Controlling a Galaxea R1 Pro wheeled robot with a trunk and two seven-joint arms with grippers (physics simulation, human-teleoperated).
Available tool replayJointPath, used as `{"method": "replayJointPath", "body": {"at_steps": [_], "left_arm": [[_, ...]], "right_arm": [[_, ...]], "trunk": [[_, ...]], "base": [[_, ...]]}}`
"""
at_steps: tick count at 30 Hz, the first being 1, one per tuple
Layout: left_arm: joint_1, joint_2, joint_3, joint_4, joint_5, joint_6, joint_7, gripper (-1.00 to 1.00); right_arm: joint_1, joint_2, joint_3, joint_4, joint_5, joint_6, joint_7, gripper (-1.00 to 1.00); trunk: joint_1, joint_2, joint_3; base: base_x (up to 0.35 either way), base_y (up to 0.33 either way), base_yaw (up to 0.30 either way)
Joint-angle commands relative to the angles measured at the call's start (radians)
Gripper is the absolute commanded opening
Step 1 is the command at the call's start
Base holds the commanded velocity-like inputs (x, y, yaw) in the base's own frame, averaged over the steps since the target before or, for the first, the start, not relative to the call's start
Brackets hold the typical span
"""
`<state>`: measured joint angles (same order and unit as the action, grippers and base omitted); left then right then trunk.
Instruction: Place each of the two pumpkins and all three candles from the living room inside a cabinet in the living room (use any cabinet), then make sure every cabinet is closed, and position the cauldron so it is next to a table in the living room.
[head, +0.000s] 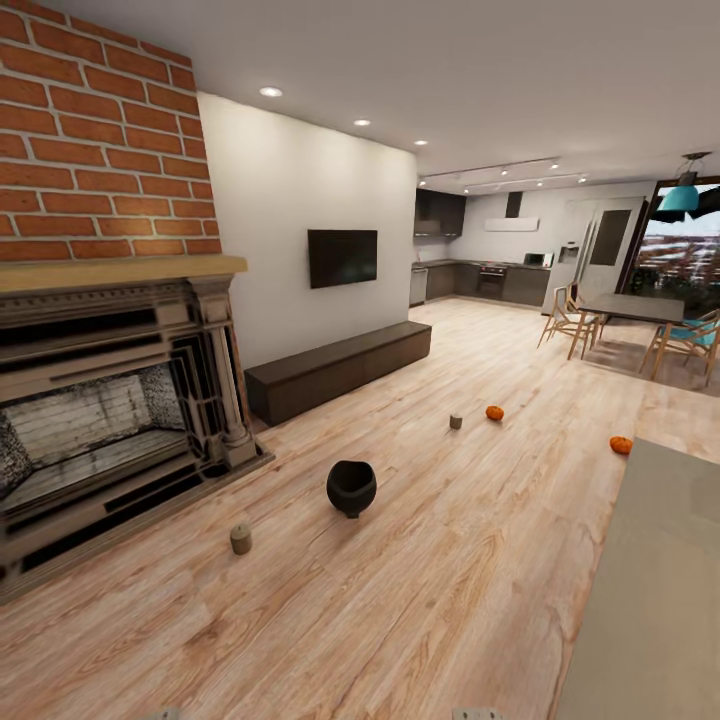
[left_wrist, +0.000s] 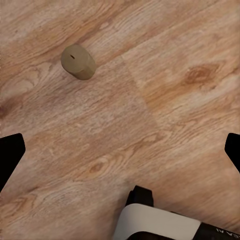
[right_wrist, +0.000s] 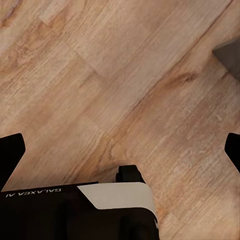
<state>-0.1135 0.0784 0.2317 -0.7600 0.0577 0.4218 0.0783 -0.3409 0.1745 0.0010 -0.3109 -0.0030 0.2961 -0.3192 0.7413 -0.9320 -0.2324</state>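
The black cauldron (head: 350, 488) stands on the plank floor in front of the fireplace. One olive candle (head: 241, 539) sits near it. Another candle (head: 456, 422) is farther off, beside a pumpkin (head: 495, 413). A second pumpkin (head: 621, 445) lies by the far end of the grey table (head: 650, 600). The long dark cabinet (head: 340, 368) runs along the wall under the TV, drawers shut. In the left wrist view a candle (left_wrist: 78, 62) stands on the floor beyond my open left gripper (left_wrist: 120, 152). My right gripper (right_wrist: 120, 152) hangs open over bare floor.
A brick fireplace (head: 110, 420) fills the left side. The wall TV (head: 342, 257) hangs above the cabinet. A dining table with wooden chairs (head: 630, 307) and the kitchen lie at the back. A grey corner (right_wrist: 227, 55) shows in the right wrist view.
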Motion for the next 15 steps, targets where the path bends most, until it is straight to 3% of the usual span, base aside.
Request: {"method": "replayJointPath", "body": {"at_steps": [1, 6, 15], "left_arm": [[0.000, 0.000, -0.001, 0.000, -0.002, 0.000, 0.000, 1.00], [0.000, 0.002, 0.001, 0.005, -0.001, -0.023, -0.001, 1.00], [0.000, 0.003, 0.001, 0.005, -0.001, -0.031, -0.002, 1.00]], "right_arm": [[0.000, 0.000, 0.000, 0.002, 0.001, -0.001, 0.000, 1.00], [-0.001, 0.000, 0.001, 0.004, 0.001, -0.001, 0.000, 1.00], [-0.001, 0.000, 0.001, 0.004, 0.001, -0.002, 0.000, 1.00]], "trunk": [[0.000, 0.000, 0.000], [0.000, 0.000, 0.000], [0.000, 0.000, 0.000]], "base": [[0.000, 0.000, 0.000], [0.000, 0.068, 0.000], [0.025, 0.256, 0.000]]}}
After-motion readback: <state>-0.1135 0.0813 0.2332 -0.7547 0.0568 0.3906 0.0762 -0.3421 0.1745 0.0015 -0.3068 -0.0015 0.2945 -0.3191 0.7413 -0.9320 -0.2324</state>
